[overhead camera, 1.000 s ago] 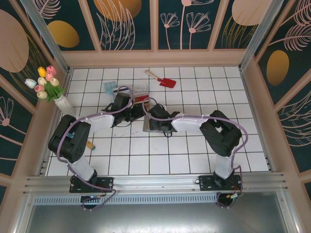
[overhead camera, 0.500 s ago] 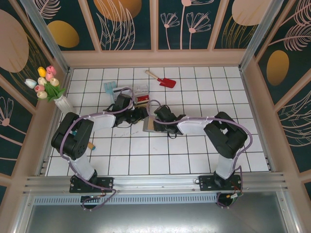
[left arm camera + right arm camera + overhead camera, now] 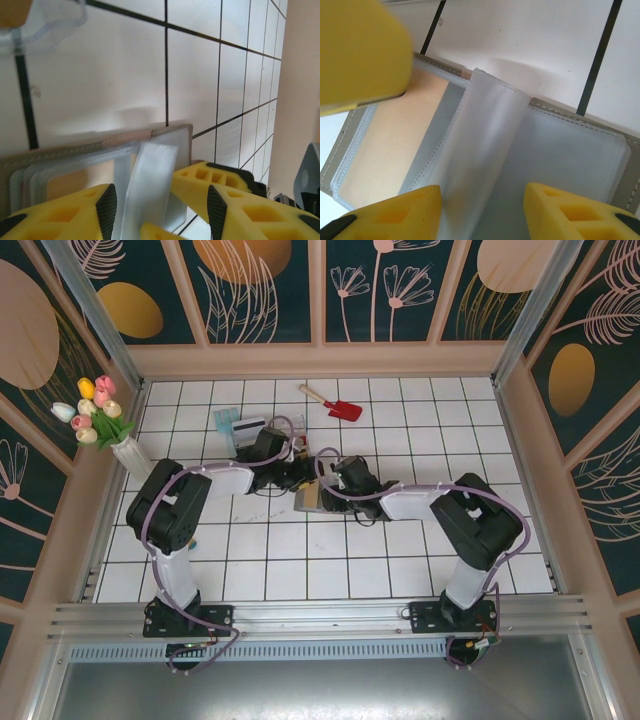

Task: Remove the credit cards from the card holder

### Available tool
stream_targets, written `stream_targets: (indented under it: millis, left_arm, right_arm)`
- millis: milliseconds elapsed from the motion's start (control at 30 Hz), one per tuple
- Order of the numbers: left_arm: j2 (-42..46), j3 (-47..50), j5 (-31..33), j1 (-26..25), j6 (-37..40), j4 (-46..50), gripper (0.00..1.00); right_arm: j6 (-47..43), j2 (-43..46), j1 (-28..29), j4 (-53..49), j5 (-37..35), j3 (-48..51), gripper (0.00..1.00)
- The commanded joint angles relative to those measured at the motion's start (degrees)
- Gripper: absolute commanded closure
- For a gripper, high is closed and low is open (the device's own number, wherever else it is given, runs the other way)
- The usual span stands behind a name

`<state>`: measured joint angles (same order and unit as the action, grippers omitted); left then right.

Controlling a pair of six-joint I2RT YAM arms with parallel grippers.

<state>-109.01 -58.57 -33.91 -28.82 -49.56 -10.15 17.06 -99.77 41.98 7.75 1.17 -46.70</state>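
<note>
Grey-blue card holder (image 3: 308,500) lies open and flat on the white tiled table (image 3: 400,550), mid-table, between the two arms. The right gripper is down at it; the left gripper is just above it.

- In the right wrist view, the left panel's clear pocket holds one orange-tan credit card (image 3: 385,145). It is fully inside the pocket, under the plastic.
- The right panel looks grey through its plastic. Can't tell if a card is in there.
- A loose clear sleeve flap (image 3: 485,135) curls up from the middle fold.

Right gripper (image 3: 482,200): jaws about half apart, straddling the flap and clamping nothing. Can't tell if the flap brushes the left finger. A blurred yellow finger (image 3: 360,50) sits over the holder's upper-left corner.

Left gripper (image 3: 161,200): jaws about half apart. The same flap stands between the pads with gaps on both sides, so it is not gripped.

From above, the left gripper (image 3: 293,475) and right gripper (image 3: 335,478) are nearly touching over the holder and hide most of it.

Around:
- A clear divided tray (image 3: 290,426) sits just behind the left gripper, partly covered by the arm and cable.
- A small pale-blue item (image 3: 226,422) is left of the tray.
- A red toy shovel (image 3: 340,406) is farther back, well apart.
- A vase of tulips (image 3: 100,412) stands at the far-left edge.
</note>
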Motion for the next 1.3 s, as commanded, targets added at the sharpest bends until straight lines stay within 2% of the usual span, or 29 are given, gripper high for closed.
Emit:
stream_targets:
  millis: [0, 133, 267, 467, 667, 933, 1267]
  left_arm:
    - [-2.3, -2.8, -0.5, -0.7, 1.8, 3.0, 0.46]
    - [-3.0, -2.4, -0.7, -0.7, 1.5, 2.6, 0.46]
    - [-3.4, -2.4, -1.2, -0.8, 1.2, 2.3, 0.43]
    - [-4.1, -1.7, -1.4, -0.8, -0.5, 0.9, 0.38]
    - [-3.4, -0.8, -3.3, -0.8, -2.0, -1.8, 0.38]
    - [-0.4, 1.0, -7.2, -1.5, -5.6, -8.2, 0.4]
    - [-4.0, -2.6, -7.3, -7.0, -7.9, -12.2, 0.39]
  right_arm:
    - [-2.3, -0.6, -1.4, -6.2, 1.0, 2.8, 0.51]
    - [-2.6, -0.4, -1.5, -5.3, 2.2, 3.1, 0.51]
    - [-2.6, 1.5, -1.9, -3.8, 4.8, 4.0, 0.45]
    - [-2.4, 8.2, -3.4, -1.0, 10.7, 5.8, 0.33]
    - [-2.2, 16.7, -4.6, -2.6, 12.8, 5.4, 0.28]
    - [1.1, 27.0, -8.2, -3.5, 10.6, 8.1, 0.27]
    - [6.0, 35.0, -14.1, -5.1, 5.4, 11.6, 0.28]
